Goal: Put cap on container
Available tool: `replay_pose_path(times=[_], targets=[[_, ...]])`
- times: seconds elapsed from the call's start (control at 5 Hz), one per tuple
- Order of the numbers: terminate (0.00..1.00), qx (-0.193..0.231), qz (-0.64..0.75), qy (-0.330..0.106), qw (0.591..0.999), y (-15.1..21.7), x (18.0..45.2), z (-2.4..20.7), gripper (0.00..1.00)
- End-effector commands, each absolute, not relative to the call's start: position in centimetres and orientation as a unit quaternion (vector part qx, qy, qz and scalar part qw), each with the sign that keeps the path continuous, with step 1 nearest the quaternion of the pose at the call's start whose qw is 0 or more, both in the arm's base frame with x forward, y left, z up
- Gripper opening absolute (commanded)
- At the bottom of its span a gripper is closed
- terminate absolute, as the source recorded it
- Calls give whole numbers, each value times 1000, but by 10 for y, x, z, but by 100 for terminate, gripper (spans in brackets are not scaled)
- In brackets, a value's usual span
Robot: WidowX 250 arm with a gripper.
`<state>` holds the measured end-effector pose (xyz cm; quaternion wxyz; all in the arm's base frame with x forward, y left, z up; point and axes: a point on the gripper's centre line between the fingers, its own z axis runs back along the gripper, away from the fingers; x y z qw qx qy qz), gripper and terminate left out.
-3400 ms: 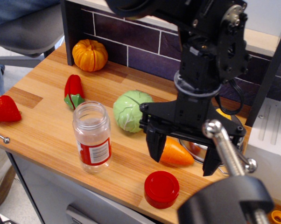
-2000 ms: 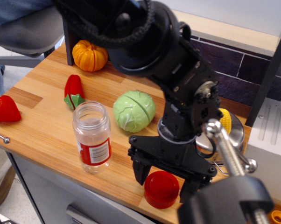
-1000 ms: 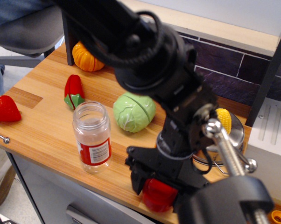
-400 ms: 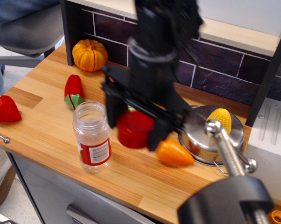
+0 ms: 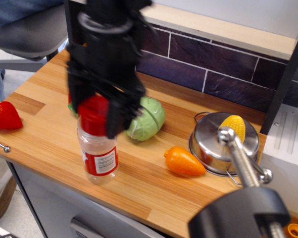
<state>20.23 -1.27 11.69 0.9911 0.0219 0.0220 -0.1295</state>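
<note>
The clear jar point(image 5: 99, 158) with a red-and-white barcode label stands upright near the front edge of the wooden counter point(image 5: 139, 178). My black gripper point(image 5: 95, 116) is directly above it, shut on the glossy red cap point(image 5: 94, 116). The cap sits at the jar's mouth and hides the neck; I cannot tell whether it rests on the threads. The picture of the arm is blurred.
A green cabbage point(image 5: 149, 119) lies just right of the jar, an orange carrot point(image 5: 183, 162) further right, and a steel pot point(image 5: 223, 144) holding corn point(image 5: 231, 127). A strawberry point(image 5: 5, 115) lies at the left edge. A metal clamp point(image 5: 243, 198) fills the lower right foreground.
The gripper closed on the red cap at the front right, lifted it and carried it left; it now holds the cap over the jar's mouth.
</note>
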Motion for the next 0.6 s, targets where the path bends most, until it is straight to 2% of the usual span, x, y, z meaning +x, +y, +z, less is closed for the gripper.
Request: replay_pose_path(times=[0.0,0.4], targets=[[0,36,-153,-13,987,2,206,121,0],[0,21,-147,-52,988,1,216,95,0]])
